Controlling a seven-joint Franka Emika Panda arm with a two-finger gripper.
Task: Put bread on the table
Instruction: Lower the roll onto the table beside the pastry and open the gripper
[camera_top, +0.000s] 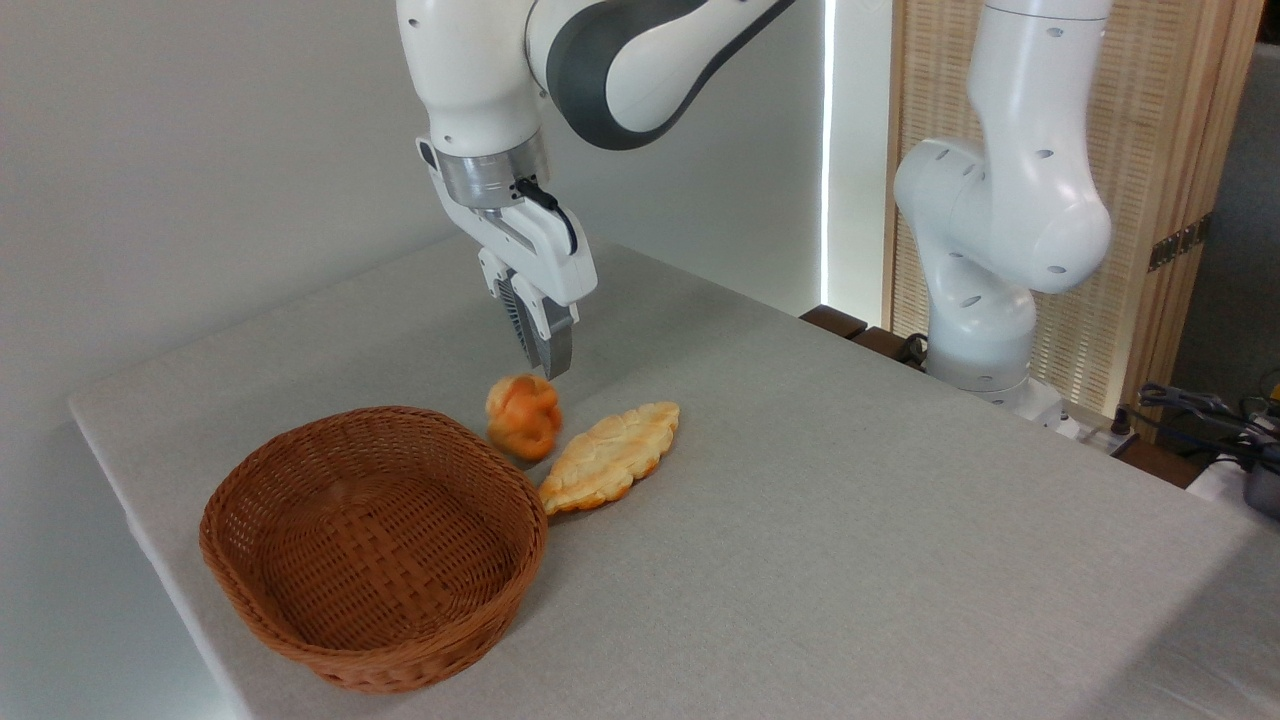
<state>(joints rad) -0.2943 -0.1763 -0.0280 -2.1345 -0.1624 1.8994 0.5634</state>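
Grey cloth covers the desk (850, 560), which fills most of the view and runs back toward a pale wall on the left and a slatted wooden screen (1160, 150) on the right.

Nearest the camera, at the front left, sits a round brown wicker basket (300, 620) with nothing visible inside it. Just behind its right rim lies a flat, leaf-shaped pale-yellow pastry (610, 457), one end nearly touching the basket. Beside the pastry, on its left, is the bread (524, 415): a lumpy golden-orange bun, close behind the basket's far rim and just beside the pastry (whether the two touch is hard to tell).

Directly above the bread hangs the end effector (548, 362), pointing down with its dark fingers (555, 350) drawn close together. Its tips sit just over the top of the bun, and from this angle it cannot be told whether they grip it or merely hover.

Farther back, the white arm rises out of the top of the view, and its base (985, 340) stands at the far right edge of the desk, with some cables (1200, 405) beyond.
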